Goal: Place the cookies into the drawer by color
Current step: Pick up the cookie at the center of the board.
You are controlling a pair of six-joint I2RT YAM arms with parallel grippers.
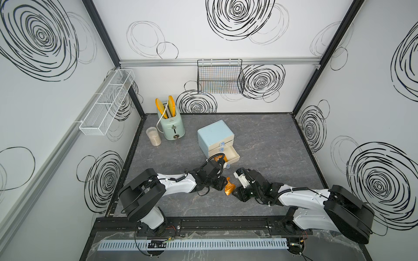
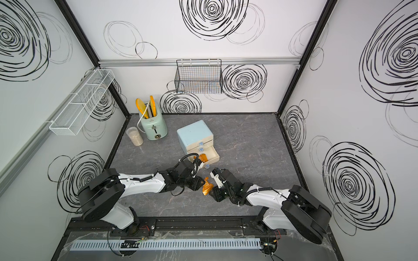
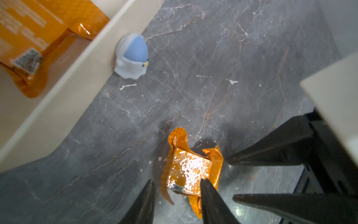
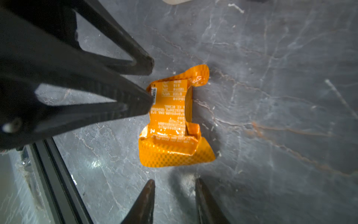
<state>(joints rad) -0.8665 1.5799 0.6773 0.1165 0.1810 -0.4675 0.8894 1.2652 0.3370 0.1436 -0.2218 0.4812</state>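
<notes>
**Top views:**
- The drawer (image 1: 212, 134) sits mid-table (image 1: 282, 146), pale blue shell. Its bottom tray (image 1: 234, 156) is pulled out and the two above are shut.
- The stored packet (image 2: 203, 157) in that tray is orange and partly hidden behind the left arm's cable (image 1: 217, 156).
- The loose cookie (image 1: 229, 186), also orange, lies on the table in front of the drawer, between the left gripper (image 1: 222, 182) and the right gripper (image 1: 235, 192).
- Both sets of fingers are hidden under the wrists from above, so their spacing can't be told here.
- The toaster (image 1: 172, 128), back left, has a small mark on its front that is too small to read.

**Left wrist:**
- The left fingers (image 3: 211, 197) are parted with a narrow gap. One lies over the loose cookie's near edge and the other over bare table beside it. Nothing looks clamped.
- The cookie's face is washed out by glare. There is a dark code patch at its edge, but nothing legible.
- The stored packet shows rows of white print and a barcode label. It is blurred and cut off by the frame.
- A white and blue bird-shaped knob (image 3: 132, 56) sits on the tray front.
- The right gripper's two fingers show at the side, tips just short of the cookie. Their bases are cut off.

**Right wrist:**
- The right fingers (image 4: 205, 201) are parted with nothing between them. The cookie is just ahead of the tips, not touching.
- The cookie lies print side up: white text blocks, a small table of figures and a square code. All of it is upside down and too soft to read, so no brand is legible. The ends are curled and checker-patterned.
- The left gripper fills one corner. One fingertip is touching the cookie's edge at the code, and the other tip is clear of it.
- Can't tell whether that fingertip is pressing or only resting.
</notes>
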